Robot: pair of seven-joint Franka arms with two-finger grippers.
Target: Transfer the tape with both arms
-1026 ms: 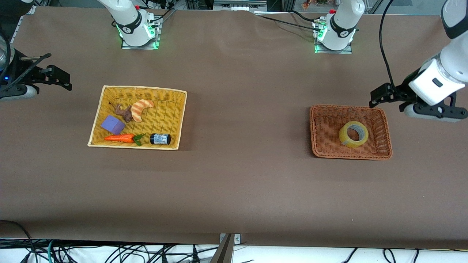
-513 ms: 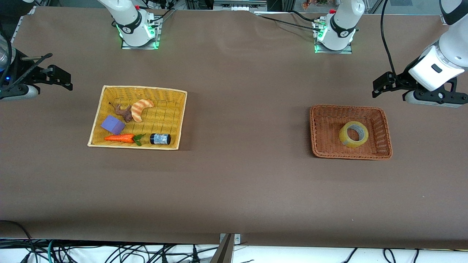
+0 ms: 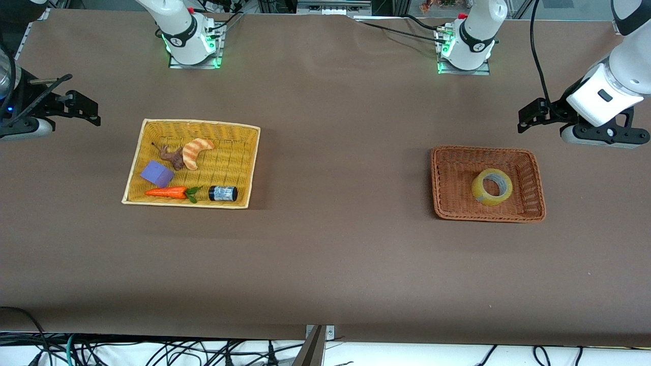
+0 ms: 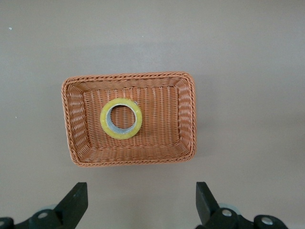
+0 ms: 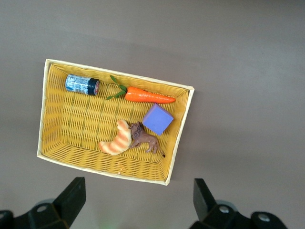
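The tape (image 3: 492, 187) lies in the brown wicker basket (image 3: 535, 175), while the left gripper (image 3: 529, 121) hovers near it and the right gripper (image 3: 84, 108) near the yellow basket, jaws apart, empty — transfer looks finished.

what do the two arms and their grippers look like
Both arms are white, rounded segments with black bands at the joints; their bases glow green. The left gripper and right gripper are black, with two blocky fingers each. A black cable trails to the left arm's wrist.
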